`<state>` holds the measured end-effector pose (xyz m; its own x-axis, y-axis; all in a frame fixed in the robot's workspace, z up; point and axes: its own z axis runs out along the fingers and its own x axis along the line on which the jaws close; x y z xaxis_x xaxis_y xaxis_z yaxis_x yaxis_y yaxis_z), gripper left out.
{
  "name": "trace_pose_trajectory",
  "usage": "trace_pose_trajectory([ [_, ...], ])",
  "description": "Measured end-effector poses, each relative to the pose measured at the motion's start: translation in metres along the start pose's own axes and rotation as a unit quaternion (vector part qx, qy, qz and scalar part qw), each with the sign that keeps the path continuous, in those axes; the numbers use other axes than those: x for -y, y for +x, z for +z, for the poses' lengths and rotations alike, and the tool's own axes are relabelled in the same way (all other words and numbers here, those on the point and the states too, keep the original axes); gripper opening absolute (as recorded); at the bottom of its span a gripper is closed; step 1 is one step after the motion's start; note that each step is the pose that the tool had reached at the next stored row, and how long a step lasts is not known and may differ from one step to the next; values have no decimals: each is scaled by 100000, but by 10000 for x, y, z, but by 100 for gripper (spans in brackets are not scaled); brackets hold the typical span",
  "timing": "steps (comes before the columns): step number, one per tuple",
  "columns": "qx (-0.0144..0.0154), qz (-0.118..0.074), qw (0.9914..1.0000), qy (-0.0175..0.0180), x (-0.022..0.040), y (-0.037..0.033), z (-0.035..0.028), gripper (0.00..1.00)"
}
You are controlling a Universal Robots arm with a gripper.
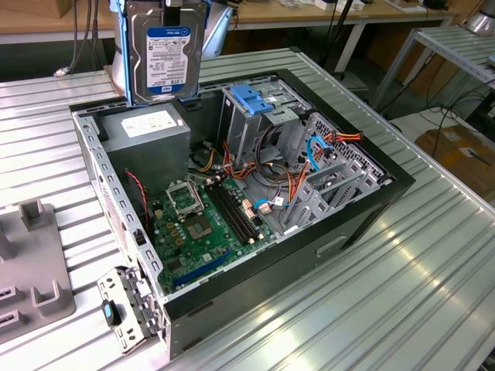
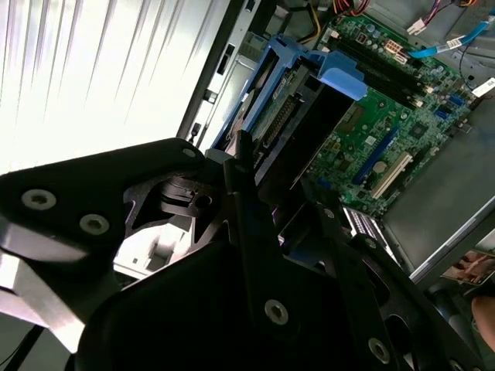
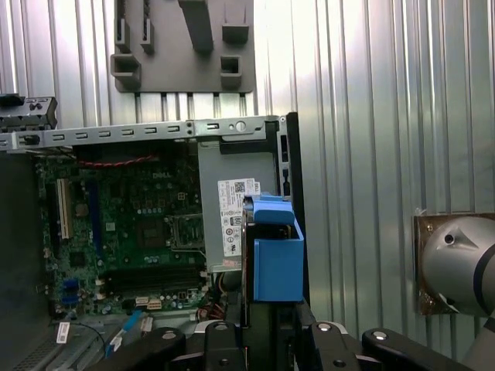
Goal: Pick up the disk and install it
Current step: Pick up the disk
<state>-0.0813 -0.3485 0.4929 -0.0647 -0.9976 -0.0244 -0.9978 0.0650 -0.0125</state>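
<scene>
The disk [image 1: 166,50] is off the table [image 1: 402,309] and hangs upright, label facing the exterior cam. It sits over the far corner of the open PC case [image 1: 340,232] on the exterior view's left, above the grey power supply [image 1: 147,135]. I can't tell how much gap there is between the disk's lower edge and the supply.

In the first wrist view the gripper [image 3: 269,328] is closed down on the disk's upper end. Black fingers sit either side of the blue carrier [image 3: 277,263], w/ no slack visible.

The drive cage [image 1: 251,116], w/ its own blue tab, is further along the far wall toward the exterior view's right, apart from the disk. The motherboard [image 1: 205,220] lies on the case floor, nearer. A grey fixture [image 1: 31,270] sits on the table at near left, outside the case.

Handling, as judgement:
- **Body:** metal, so prob. dense for its size and fully rigid, w/ no give under squeeze.
- **Surface:** the bare silver faces look smooth and could slip. The plastic carrier likely grips better but may flex a bit.
- **Fragility:** shock-sensitive inside, and the underside board and connector end are delicate, so no knocks vs. cage metal.
- **Where to hold:** best across the two long carrier rails, i.e. the stiff edges, not on the label face or connector.
- **Current grip:** held by one end, so the mass hangs below the grip and may swing or tilt.
</scene>
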Motion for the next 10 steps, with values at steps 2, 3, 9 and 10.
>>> trace_pose_trajectory([
  [2, -2, 0, 100000, -5, 15, -1, 0, 35],
  [3, -3, -1, 100000, -3, 24, -2, 0, 35],
  [9, 2, 2, 100000, 0, 175, -11, 3, 35],
  [10, 0, -2, 100000, -2, 213, -14, 3, 35],
])
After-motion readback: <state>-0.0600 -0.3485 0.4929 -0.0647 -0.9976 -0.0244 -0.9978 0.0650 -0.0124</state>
